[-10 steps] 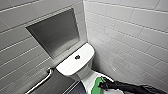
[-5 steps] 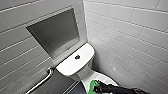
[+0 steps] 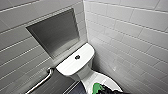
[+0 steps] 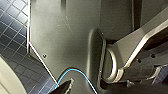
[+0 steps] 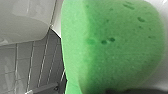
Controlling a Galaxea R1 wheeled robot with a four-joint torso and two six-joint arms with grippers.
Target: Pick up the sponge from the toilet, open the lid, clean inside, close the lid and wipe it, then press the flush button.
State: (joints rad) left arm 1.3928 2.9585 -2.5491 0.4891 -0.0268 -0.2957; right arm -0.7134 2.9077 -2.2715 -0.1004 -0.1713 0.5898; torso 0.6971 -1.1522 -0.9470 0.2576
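Gripping: I cannot tell whether the right gripper (image 3: 103,88) is clamped on the small bright green soft sponge (image 3: 95,88) or merely set against it. The right wrist view gives only the pad's porous face, very close.
Sponge position: on the white glossy oval lid (image 3: 111,84) of the white ceramic toilet (image 3: 83,73), towards its rear, near the tank.
Lid: appears to be down again, with opening judged already done.
Slip risk: the pad squashes easily, so a shallow or off-centre hold could let it squirm free and fall to the dark tiled floor (image 4: 15,37).
Skid risk: the lid is slick, and a sideways nudge could slide the sponge off its edge.
Collision risk: the grey tiled wall (image 3: 130,37) stands close beside the toilet, leaving the arm little room.
Flush button: the small round dark flush button (image 3: 77,57) sits well apart, so a stray press seems unlikely.
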